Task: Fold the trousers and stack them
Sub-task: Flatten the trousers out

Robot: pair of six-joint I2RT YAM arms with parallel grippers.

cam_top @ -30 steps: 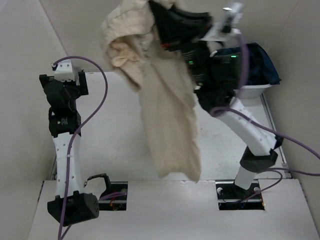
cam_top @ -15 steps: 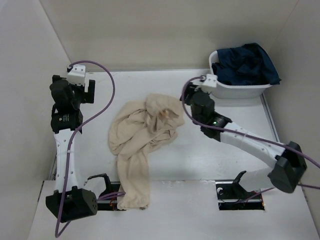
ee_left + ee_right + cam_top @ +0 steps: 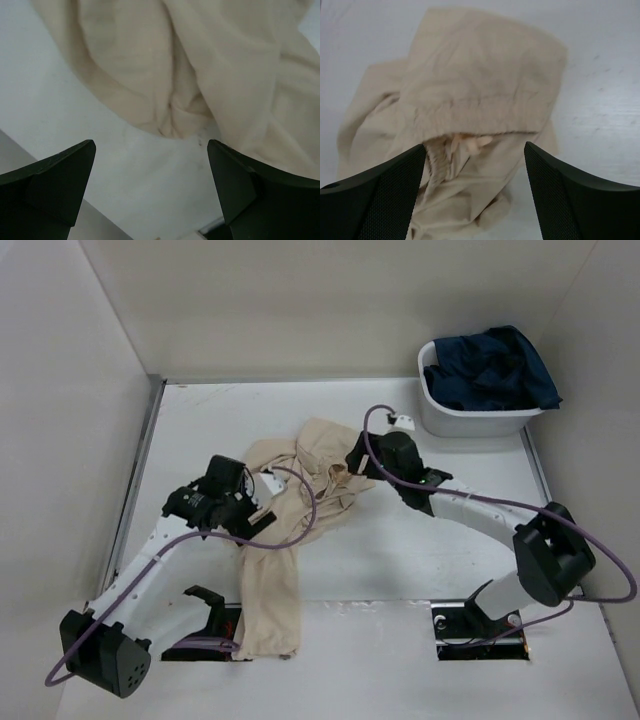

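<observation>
Cream cloth, one item, top view: the trousers (image 3: pixel 292 502) lie crumpled in the middle of the white tabletop (image 3: pixel 450 540). They are bunched at the far end, and one leg trails toward the near edge and over it, close to the left arm's base.
- Left pincer (image 3: pixel 258 514): low at the heap's left side, its arm stretched in from the near left corner.
- Right pincer (image 3: pixel 352 460): low at the heap's far right edge, its arm reaching in from the near right.
- From up here I cannot tell how either pincer stands.
- White tub (image 3: pixel 470 422): far right corner, well apart from the heap, holding navy garments (image 3: pixel 495 365) that spill over its rim.

Left wrist view:
- Left pincer (image 3: pixel 150 172): two dark fingers (image 3: pixel 55 177) spread wide, nothing between them.
- Bare tabletop (image 3: pixel 75 115) lies under the gap.
- The rumpled edge of the trousers (image 3: pixel 200 75) sits just beyond the tips and fills the upper and right parts.

Right wrist view:
- Right pincer (image 3: pixel 475 175): dark fingers (image 3: pixel 575 192) spread wide, gripping nothing, hanging over the trousers (image 3: pixel 480 95).
- A gathered band runs across the heap, with paler folds showing just beneath it.
- Bare tabletop (image 3: pixel 600 65) shows at the upper right.
</observation>
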